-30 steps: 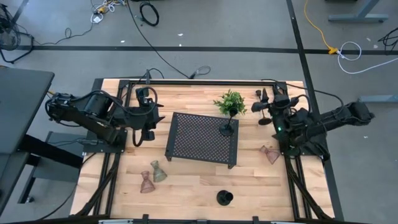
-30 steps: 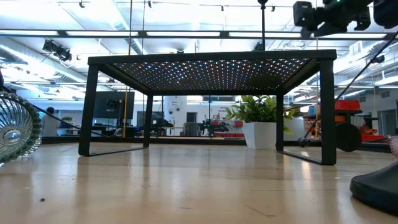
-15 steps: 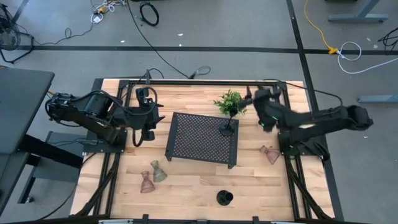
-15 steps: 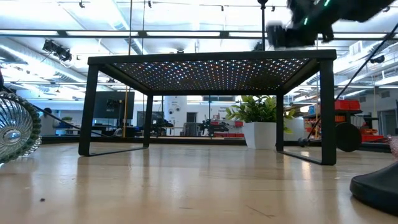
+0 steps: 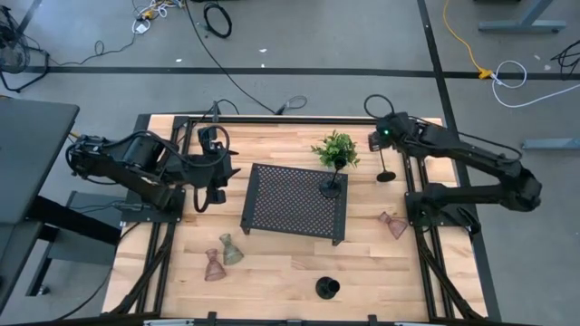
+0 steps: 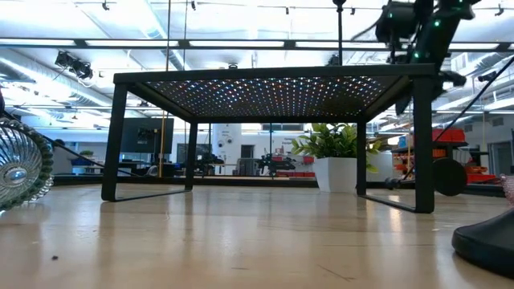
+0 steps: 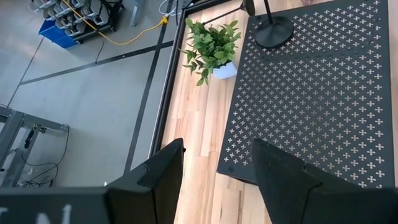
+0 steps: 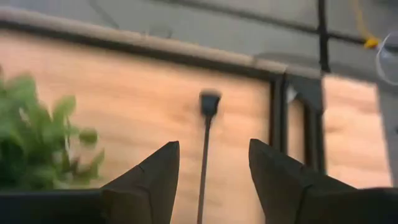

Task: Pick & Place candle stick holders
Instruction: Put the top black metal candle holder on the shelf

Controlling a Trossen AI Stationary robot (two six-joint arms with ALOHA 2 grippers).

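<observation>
Near the surface's far right corner, right pincer [image 5: 384, 136] hangs over a thin-stemmed black candle holder [image 5: 385, 172] that stands upright on the wood just beside the right rail. Wrist view shows the stem [image 8: 204, 168] between the two fingers [image 8: 144, 186], gap visible on both sides, so released, not gripping.

Second thin-stemmed black holder [image 5: 331, 187] stands on the far right corner of the black perforated tray [image 5: 294, 201], its round base fully on the mesh. Potted green plant [image 5: 335, 149] sits on the wood just beyond it.

Left pincer [image 5: 210, 192] waits at the tray's left side, fingers apart with nothing between them, pointed across the tray.

Remaining holders on the surface:
- pinkish glass [image 5: 393, 224], lying tilted near the right rail, well apart from the tray
- greenish glass [image 5: 230, 250] and brownish-pink glass [image 5: 214, 265], side by side at near left
- short black cup [image 5: 327, 289], near edge, centre

Low view: a ribbed glass holder [image 6: 20, 164] at left edge; a black base [image 6: 486, 241] at right edge.
</observation>
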